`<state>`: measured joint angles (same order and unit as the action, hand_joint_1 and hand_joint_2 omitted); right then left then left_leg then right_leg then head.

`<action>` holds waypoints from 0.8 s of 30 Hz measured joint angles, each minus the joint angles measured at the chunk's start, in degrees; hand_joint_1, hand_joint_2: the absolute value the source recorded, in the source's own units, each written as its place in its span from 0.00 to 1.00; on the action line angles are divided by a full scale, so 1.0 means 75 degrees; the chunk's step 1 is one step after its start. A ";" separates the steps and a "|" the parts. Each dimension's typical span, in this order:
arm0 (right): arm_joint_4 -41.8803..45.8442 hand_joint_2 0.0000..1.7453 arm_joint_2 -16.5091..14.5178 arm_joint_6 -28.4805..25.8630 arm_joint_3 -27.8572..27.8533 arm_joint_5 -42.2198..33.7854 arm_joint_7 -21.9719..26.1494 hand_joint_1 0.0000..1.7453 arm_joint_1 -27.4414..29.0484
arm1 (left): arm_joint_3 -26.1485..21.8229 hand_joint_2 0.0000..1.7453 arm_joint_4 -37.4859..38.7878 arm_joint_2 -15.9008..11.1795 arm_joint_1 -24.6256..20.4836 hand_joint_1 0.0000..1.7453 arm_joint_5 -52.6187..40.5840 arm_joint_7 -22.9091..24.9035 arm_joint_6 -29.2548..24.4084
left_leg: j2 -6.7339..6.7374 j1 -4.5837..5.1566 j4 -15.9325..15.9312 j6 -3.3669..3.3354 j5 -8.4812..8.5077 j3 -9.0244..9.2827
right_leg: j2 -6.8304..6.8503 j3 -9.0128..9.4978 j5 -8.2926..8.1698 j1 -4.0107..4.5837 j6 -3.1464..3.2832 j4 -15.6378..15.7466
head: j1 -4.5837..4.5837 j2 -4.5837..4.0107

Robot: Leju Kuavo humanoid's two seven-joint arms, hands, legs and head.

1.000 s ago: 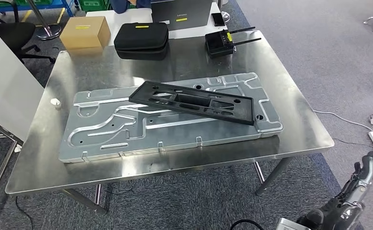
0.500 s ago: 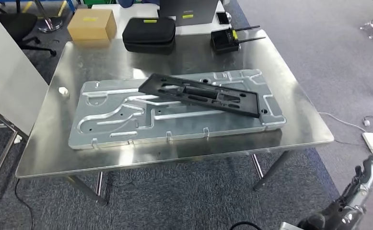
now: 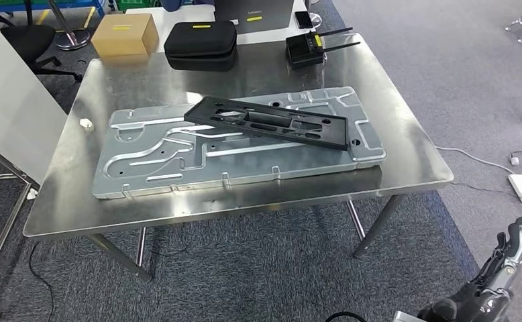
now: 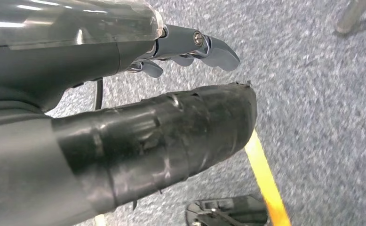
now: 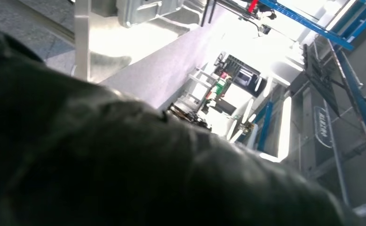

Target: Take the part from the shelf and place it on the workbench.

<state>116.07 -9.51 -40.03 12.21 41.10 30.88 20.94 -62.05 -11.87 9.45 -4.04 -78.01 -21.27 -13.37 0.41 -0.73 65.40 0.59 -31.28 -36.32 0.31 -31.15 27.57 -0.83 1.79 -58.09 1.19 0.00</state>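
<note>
Now 1 black part [image 3: 266,123] on 1 metal plate [image 3: 178,157], 1 workbench [image 3: 406,157], right hand [image 3: 493,285] low

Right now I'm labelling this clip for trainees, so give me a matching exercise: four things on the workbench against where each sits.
Things:
1. black part
2. cardboard box
3. black zip case
4. radio with antennas

Places:
A. far left corner
B. far edge, right of the case
C. lying across the grey metal plate
D. far edge, beside the box

Pairs: 1-C, 2-A, 3-D, 4-B
</note>
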 joint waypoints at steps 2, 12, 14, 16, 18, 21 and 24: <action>-0.0006 0.00 -0.0013 0.0000 -0.0002 -0.0007 -0.0002 0.00 0.0001 | 0.0000 0.00 0.0000 0.0003 0.0004 0.00 -0.0009 0.0002 -0.0001 | 0.0000 -0.0003 0.0951 0.0037 -0.0506 -0.0308 | 0.0010 -0.0168 -0.0091 0.0021 0.0021 -0.0038 | -0.0003 0.0000; -0.0015 0.00 -0.0071 0.0000 -0.0023 -0.0016 -0.0006 0.00 0.0002 | 0.0000 0.00 -0.0003 -0.0010 -0.0008 0.00 -0.0023 0.0017 -0.0010 | -0.0004 0.0048 -0.1069 -0.0242 0.0256 0.1020 | -0.0001 -0.0528 -0.0339 0.0054 -0.0304 -0.0233 | 0.0004 0.0000; -0.0015 0.00 -0.0080 0.0000 -0.0030 -0.0018 -0.0005 0.00 0.0010 | 0.0000 0.00 -0.0003 -0.0008 -0.0010 0.00 -0.0023 0.0020 -0.0010 | 0.0028 0.0013 -0.1115 -0.0354 0.0401 0.0927 | -0.0024 -0.0683 0.0046 0.0037 -0.0392 -0.0608 | 0.0015 0.0000; -0.0016 0.00 -0.0081 0.0001 -0.0035 -0.0028 -0.0005 0.00 0.0016 | -0.0001 0.00 -0.0003 -0.0009 -0.0015 0.00 -0.0023 0.0020 -0.0010 | 0.0048 0.0013 -0.1113 -0.0418 0.0514 0.0797 | -0.0032 -0.0984 0.0735 0.0009 -0.0462 -0.1508 | 0.0021 0.0000; -0.0017 0.00 -0.0081 0.0001 -0.0038 -0.0036 -0.0008 0.00 0.0020 | -0.0002 0.00 -0.0003 -0.0010 -0.0010 0.00 -0.0023 0.0021 -0.0010 | 0.0054 0.0021 -0.1090 -0.0417 0.0609 0.0659 | -0.0031 -0.1133 0.1076 -0.0002 -0.0504 -0.2230 | 0.0020 0.0000; -0.0017 0.00 -0.0081 0.0001 -0.0039 -0.0039 -0.0017 0.00 0.0022 | -0.0003 0.00 -0.0003 -0.0004 -0.0004 0.00 -0.0023 0.0021 -0.0007 | 0.0046 0.0021 -0.1023 -0.0373 0.0693 0.0502 | -0.0030 -0.0352 0.0629 -0.0003 -0.0474 -0.1331 | 0.0020 0.0000; -0.0015 0.00 -0.0084 -0.0001 -0.0041 -0.0039 -0.0019 0.00 0.0022 | -0.0003 0.00 -0.0003 0.0009 -0.0008 0.00 -0.0023 0.0020 -0.0007 | 0.0034 0.0039 -0.0957 -0.0273 0.0758 0.0428 | -0.0036 0.0378 0.0363 0.0052 -0.0338 -0.0104 | 0.0020 0.0000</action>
<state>115.96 -10.15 -40.03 11.90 40.81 30.74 21.10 -62.07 -11.89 9.52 -4.10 -78.18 -21.11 -13.42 0.66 -0.44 58.22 -1.46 -25.60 -33.11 0.04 -28.32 30.30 -0.43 -0.74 -58.87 1.34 0.00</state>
